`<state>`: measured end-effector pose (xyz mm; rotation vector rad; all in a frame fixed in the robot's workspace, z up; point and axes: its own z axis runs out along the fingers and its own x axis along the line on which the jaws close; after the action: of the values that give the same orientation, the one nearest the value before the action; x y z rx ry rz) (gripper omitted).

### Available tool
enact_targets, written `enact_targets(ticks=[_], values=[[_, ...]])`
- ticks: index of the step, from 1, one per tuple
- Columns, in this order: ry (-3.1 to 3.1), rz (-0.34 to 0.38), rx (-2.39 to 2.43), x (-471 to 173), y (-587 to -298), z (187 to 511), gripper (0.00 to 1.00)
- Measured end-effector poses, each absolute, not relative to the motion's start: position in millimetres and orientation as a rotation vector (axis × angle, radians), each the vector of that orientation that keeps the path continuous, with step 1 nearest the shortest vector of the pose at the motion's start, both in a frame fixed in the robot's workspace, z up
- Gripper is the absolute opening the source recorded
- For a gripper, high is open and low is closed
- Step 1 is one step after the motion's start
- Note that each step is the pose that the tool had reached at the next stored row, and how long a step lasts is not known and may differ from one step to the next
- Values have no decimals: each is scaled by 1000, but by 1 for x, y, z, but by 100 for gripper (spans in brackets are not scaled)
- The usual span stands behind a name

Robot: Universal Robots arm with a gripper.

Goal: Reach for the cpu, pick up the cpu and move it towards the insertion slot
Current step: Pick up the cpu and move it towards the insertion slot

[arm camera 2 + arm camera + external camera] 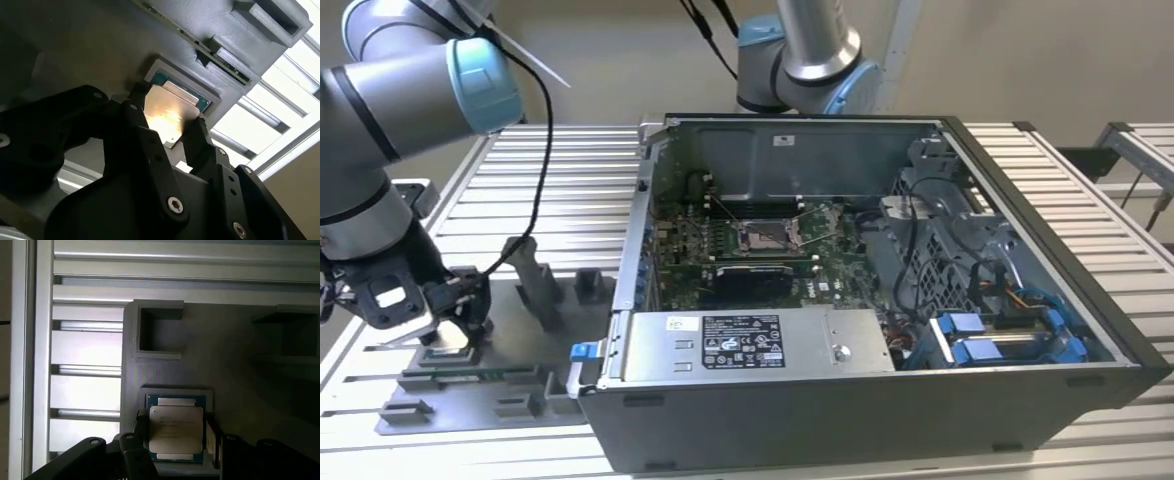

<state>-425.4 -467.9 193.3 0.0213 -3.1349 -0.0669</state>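
The cpu (176,429), a thin square chip with a silvery top and a green rim, lies in a square pocket of the grey tray (520,398) at the exterior view's left. My gripper (447,332) is down over that pocket. In both wrist views its two black fingers stand against opposite edges of the cpu (167,114), so the gripper (167,122) (175,434) is shut on it while it still rests in the pocket. The insertion slot (765,237), a shiny metal frame with a dark centre, sits on the motherboard inside the open computer case, well off to the exterior view's right.
The open case (881,400) has tall walls, a power supply box (747,345) at its near side and blue-clipped drive bays (1001,340). Upright grey blocks (540,285) stand on the tray between gripper and case. A second arm (801,50) rises behind. The slatted metal table (560,180) lies around.
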Motion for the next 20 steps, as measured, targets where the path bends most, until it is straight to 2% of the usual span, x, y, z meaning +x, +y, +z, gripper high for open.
enact_targets(ticks=[6, 20], values=[[-3135, -67, 21, -425, -468, 220, 0], [-3135, -67, 21, -426, -468, 250, 0]])
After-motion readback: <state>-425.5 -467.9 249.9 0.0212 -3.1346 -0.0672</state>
